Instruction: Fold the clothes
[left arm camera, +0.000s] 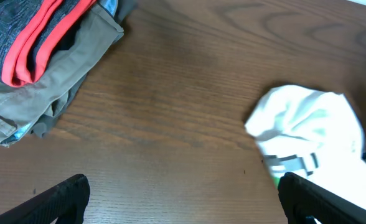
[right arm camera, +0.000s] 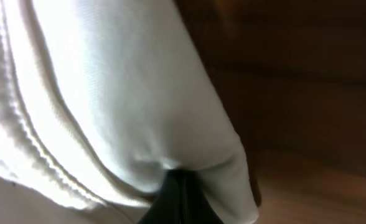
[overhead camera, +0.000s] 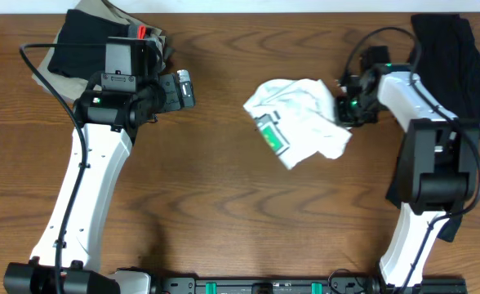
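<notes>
Hold firm the pinch of the right gripper point(right arm camera: 178, 196), pressed together on a seamed edge of the white T-shirt point(overhead camera: 301, 118), crumpled in a heap just right of the middle of the table point(overhead camera: 224, 204) and nearer its far edge. Bring over the left gripper point(overhead camera: 184, 90), spread wide and empty near the stack of folded clothes point(left arm camera: 58, 74) at the far left corner, and take a second point on that same edge, well apart from the first. Then draw the two apart to lay the cloth flat before any fold, minding the dark garment point(overhead camera: 456, 57) at the far right corner.
</notes>
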### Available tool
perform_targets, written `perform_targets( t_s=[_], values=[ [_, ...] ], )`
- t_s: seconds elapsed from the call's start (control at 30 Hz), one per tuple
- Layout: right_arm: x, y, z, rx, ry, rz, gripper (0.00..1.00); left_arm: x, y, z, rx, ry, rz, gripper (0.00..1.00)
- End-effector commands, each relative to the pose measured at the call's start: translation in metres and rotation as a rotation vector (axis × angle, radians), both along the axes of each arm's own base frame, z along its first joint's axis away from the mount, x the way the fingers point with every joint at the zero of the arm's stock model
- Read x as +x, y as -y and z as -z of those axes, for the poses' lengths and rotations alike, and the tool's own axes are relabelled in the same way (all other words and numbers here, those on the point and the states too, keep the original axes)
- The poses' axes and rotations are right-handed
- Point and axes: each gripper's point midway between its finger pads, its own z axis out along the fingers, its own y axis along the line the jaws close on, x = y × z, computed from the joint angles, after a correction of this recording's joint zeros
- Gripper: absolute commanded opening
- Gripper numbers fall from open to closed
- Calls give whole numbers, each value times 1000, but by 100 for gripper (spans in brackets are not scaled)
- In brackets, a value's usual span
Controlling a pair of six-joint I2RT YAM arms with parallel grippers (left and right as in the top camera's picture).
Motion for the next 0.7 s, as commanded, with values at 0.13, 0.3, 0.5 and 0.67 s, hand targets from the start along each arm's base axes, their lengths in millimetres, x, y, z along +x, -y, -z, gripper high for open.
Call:
perform_targets(
  t_s=[0.13,0.3,0.5,0.67],
  values=[
    [-51,-104,15,116,-137,-183,1,-1,-5,10,29,-21,5,98],
    [-29,-142,-28,174,-60,-234,1,-2,-5,11,28,-25,6,98],
    [30,-125,-100,63,129,-176,26,-13,7,17,3,-74,44,98],
    [77,-70,-145,-40,273,-26,50,-18,41,22,-34,-98,83,98]
  ],
)
